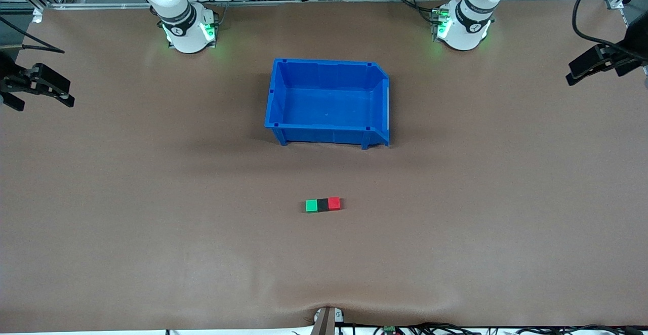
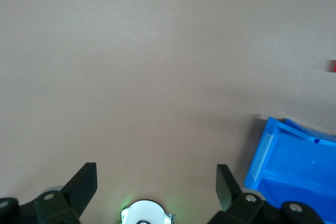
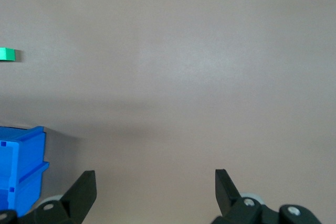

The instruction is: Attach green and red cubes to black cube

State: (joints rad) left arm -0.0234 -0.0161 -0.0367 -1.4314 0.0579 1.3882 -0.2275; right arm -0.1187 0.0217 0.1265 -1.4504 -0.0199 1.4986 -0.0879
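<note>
The fingers [image 2: 84, 184] of the left gripper [image 2: 155, 187] are spread wide with nothing between them, over bare worktop [image 1: 506, 198] at the left arm's end, well apart from the blue bin [image 1: 328, 101]. The fingers [image 3: 84, 187] of the right gripper [image 3: 155, 190] are likewise held fully apart and empty, over the worktop at the right arm's end, also well apart from the bin. The left arm is moving; the right arm waits. The three cubes are seen in a touching row on the worktop, nearer to the front camera than the bin: the black cube [image 1: 322, 204] in the middle, the green cube [image 1: 311, 206] touching it toward the right arm's end, the red cube [image 1: 333, 203] touching it toward the left arm's end.
</note>
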